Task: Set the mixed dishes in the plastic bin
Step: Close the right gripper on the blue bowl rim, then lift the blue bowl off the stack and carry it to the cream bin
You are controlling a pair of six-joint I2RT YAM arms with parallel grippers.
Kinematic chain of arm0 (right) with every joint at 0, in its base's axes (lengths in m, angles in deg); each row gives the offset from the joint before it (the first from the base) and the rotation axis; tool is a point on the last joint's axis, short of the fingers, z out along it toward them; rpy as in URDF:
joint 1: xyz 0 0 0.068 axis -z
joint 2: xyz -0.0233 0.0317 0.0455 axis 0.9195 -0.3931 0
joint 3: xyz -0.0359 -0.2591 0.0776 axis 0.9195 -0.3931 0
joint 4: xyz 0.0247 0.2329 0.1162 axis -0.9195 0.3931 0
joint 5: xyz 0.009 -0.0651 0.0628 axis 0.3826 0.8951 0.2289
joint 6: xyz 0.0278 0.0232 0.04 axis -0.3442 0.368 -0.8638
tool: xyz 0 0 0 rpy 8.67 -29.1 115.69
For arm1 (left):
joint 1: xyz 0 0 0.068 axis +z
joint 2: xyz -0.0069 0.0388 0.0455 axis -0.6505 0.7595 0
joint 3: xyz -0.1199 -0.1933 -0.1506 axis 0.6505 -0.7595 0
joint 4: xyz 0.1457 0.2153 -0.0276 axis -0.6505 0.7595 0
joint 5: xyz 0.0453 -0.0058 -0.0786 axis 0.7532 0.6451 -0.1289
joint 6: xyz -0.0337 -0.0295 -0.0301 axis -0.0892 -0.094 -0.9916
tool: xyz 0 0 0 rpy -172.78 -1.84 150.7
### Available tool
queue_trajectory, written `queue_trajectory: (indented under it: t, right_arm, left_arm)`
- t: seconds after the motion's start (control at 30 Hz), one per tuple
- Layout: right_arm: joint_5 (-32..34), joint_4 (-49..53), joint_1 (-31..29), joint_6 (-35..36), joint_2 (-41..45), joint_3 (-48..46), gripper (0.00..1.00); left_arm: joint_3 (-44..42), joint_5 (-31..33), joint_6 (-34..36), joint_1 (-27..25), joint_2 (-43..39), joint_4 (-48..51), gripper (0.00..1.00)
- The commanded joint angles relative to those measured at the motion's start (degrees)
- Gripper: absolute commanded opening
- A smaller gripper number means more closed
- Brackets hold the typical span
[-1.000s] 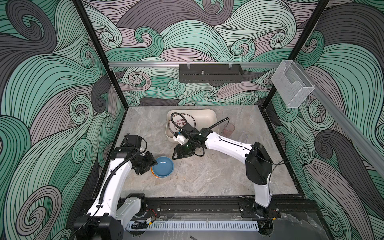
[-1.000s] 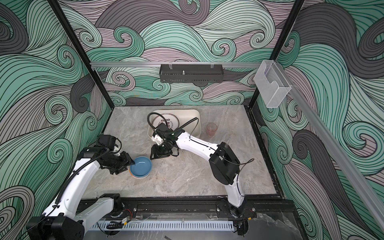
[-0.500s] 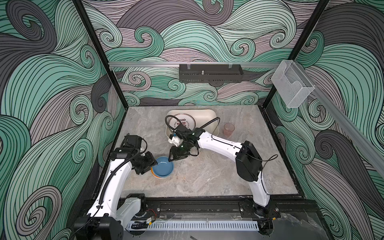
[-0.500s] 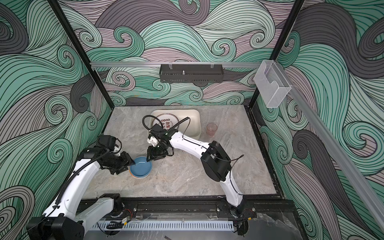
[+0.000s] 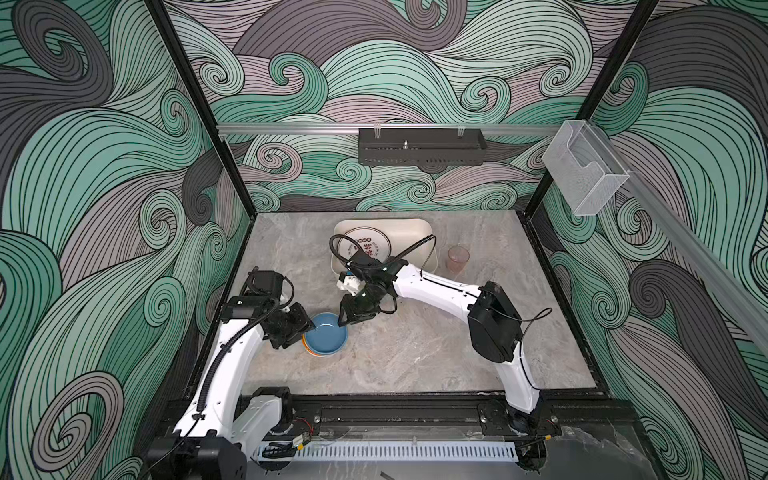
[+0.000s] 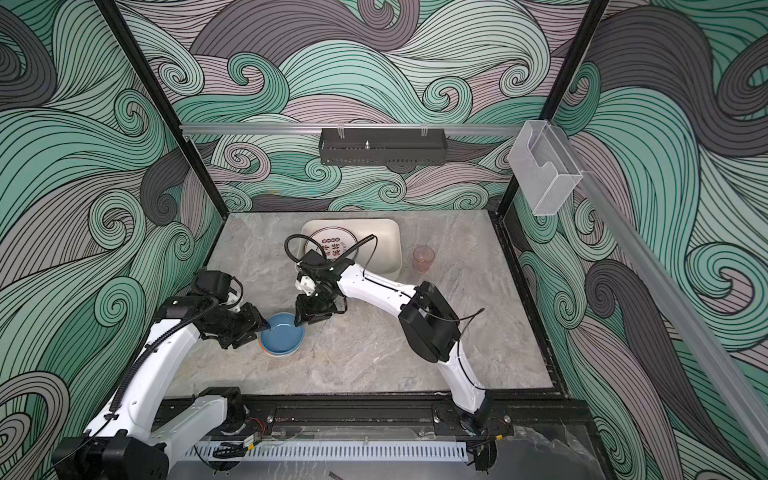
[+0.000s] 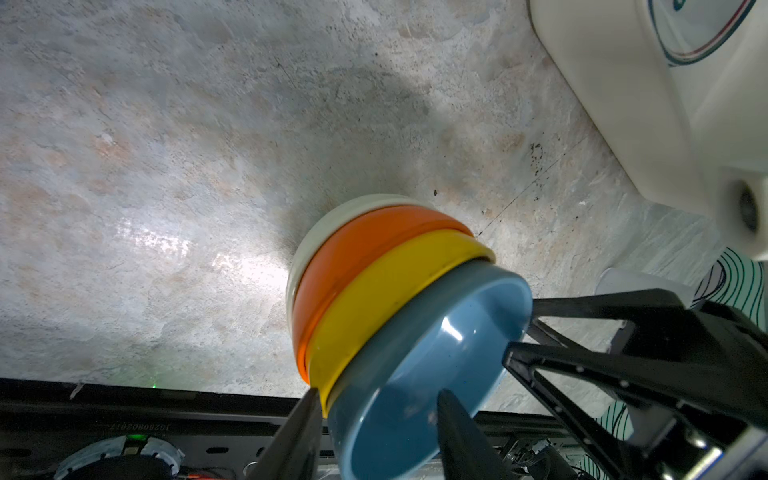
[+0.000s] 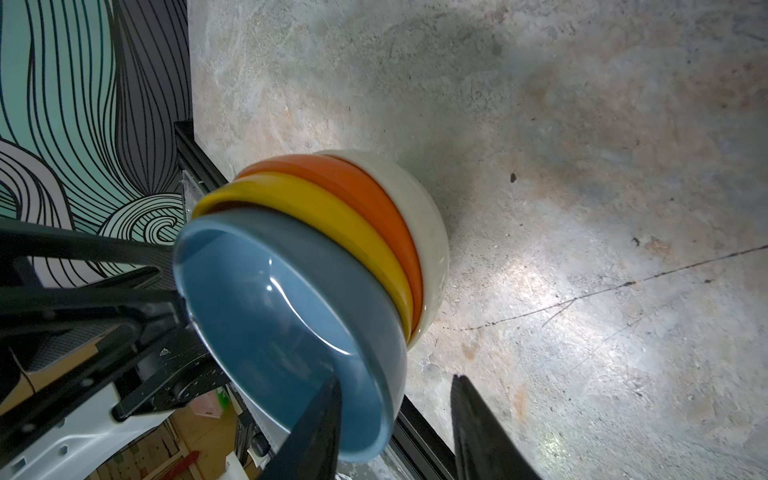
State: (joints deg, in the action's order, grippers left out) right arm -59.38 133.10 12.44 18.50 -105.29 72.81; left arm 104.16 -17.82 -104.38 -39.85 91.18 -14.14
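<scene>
left wrist: left claw [image 7: 378, 392] half open astride the blue bowl [image 7: 436, 332] rim (right claw [image 8: 395, 377] likewise), gripping nothing.

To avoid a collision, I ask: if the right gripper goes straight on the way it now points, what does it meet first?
Probably the blue bowl. The right gripper straddles its rim, partly inside it, so the bowl's floor or rim would come first. Depth is unclear.

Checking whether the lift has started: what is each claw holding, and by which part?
Nothing is clamped yet. The left claw and right claw each straddle the rim of the blue bowl on opposite sides, one finger inside, one outside, gaps showing.
</scene>
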Motion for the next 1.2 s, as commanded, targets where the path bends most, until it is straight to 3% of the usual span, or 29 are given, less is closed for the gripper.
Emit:
queue_trajectory:
  t: [0.0, 0.63, 0.93, 1.17]
  right_arm:
    - [-0.3, 1.3, -0.2, 0.4, -0.8, 1.7, 0.41]
    - [0.2, 5.2, -0.6, 2.0, -4.3, 5.9, 0.14]
    - [4.2, 5.7, -0.8, 3.2, -1.1, 5.5, 0.03]
    - [7.8, 5.7, -0.6, 4.2, 2.9, 3.8, 0.0]
  left_arm:
    - [0.3, -0.3, -0.1, 0.5, -0.2, 0.1, 0.47]
    - [-0.2, -1.8, 0.1, 0.4, -0.1, -0.7, 0.44]
    - [1.1, -1.6, 0.2, 0.4, -0.3, 0.0, 0.44]
    - [5.8, 0.4, 0.7, 0.5, -1.0, 2.4, 0.46]
